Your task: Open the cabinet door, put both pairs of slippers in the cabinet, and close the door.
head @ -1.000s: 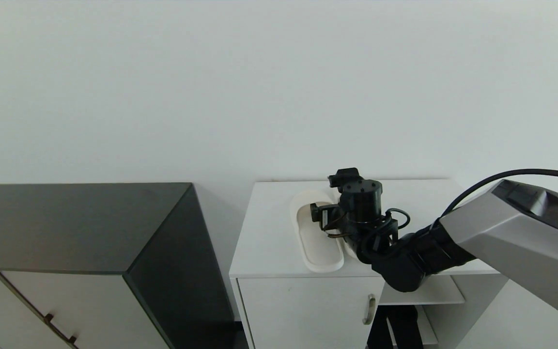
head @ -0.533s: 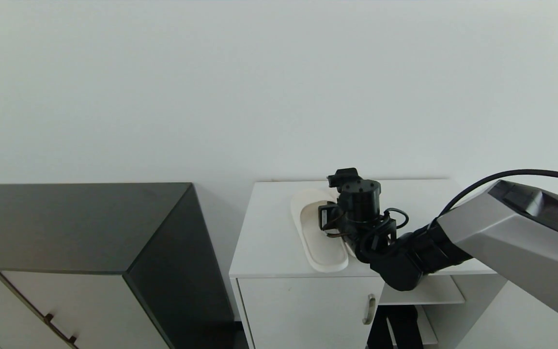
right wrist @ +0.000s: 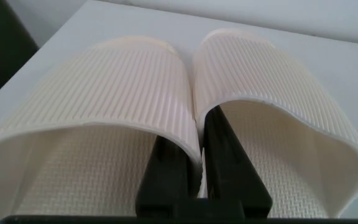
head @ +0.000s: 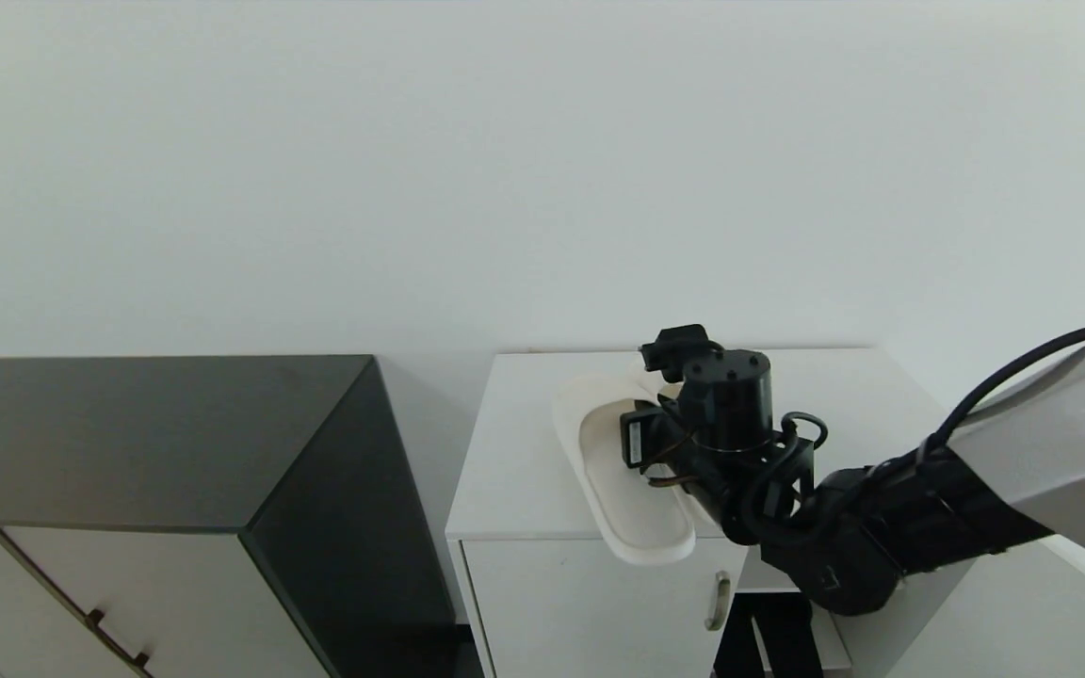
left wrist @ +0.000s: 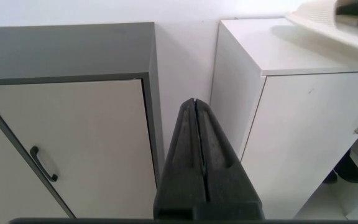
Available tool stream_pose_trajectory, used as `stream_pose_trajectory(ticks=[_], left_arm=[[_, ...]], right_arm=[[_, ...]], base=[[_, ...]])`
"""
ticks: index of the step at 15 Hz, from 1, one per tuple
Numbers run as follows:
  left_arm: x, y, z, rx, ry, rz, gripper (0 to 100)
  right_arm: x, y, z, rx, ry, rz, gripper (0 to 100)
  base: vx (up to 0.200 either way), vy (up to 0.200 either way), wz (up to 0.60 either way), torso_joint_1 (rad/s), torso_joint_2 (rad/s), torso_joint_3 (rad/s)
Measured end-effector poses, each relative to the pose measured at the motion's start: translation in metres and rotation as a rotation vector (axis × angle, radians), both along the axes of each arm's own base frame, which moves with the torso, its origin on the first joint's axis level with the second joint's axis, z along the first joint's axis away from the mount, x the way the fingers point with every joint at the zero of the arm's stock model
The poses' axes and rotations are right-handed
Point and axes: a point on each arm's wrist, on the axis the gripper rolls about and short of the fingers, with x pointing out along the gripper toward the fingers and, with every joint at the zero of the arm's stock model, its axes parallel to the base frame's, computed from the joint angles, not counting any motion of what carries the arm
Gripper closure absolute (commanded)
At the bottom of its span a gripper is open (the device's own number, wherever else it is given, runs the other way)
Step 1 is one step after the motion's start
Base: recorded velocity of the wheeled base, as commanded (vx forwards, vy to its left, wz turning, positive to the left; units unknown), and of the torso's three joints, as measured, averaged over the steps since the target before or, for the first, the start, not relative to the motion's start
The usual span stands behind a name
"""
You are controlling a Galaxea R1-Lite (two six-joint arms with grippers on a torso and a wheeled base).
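Observation:
A pair of white ribbed slippers (right wrist: 166, 87) is held side by side just above the white cabinet's top (head: 514, 443). My right gripper (right wrist: 197, 134) is shut on them, one finger inside each slipper, pinching their two inner walls together. In the head view the slippers (head: 632, 480) stick out heel-first past the front edge of the top, and the wrist covers their right half. The white cabinet's door (head: 590, 603) is closed, and its handle (head: 717, 600) is on the right side. My left gripper (left wrist: 196, 143) is shut on nothing, low in front of the gap between the two cabinets.
A grey cabinet with a dark top (head: 156, 433) stands to the left of the white one, its pale door (left wrist: 73, 149) closed with a dark handle (left wrist: 43, 164). A narrow gap separates the cabinets. To the right of the white door is an open shelf (head: 844, 570).
My right arm has drawn the slippers toward the cabinet's front edge and a little up, so the heels now overhang it. The gripper stays shut on them.

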Motion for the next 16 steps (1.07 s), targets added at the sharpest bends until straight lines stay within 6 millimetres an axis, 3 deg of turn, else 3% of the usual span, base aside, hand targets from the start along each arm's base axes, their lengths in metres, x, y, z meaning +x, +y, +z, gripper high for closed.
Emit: stream_pose_trajectory(ticks=[4, 7, 16], left_arm=[[0.0, 0.0, 0.0, 0.0, 0.0, 0.0, 100], [0.0, 0.0, 0.0, 0.001, 0.0, 0.0, 100], [0.0, 0.0, 0.0, 0.0, 0.0, 0.0, 100]], right_arm=[[-0.04, -0.014, 0.003, -0.015, 0.025, 0.047, 100], [-0.059, -0.019, 0.008, -0.009, 0.018, 0.074, 100], [-0.069, -0.02, 0.011, -0.004, 0.012, 0.093, 100]], base=[[0.0, 0.0, 0.0, 0.0, 0.0, 0.0], [0.0, 0.0, 0.0, 0.0, 0.0, 0.0], [0.0, 0.0, 0.0, 0.0, 0.0, 0.0]])
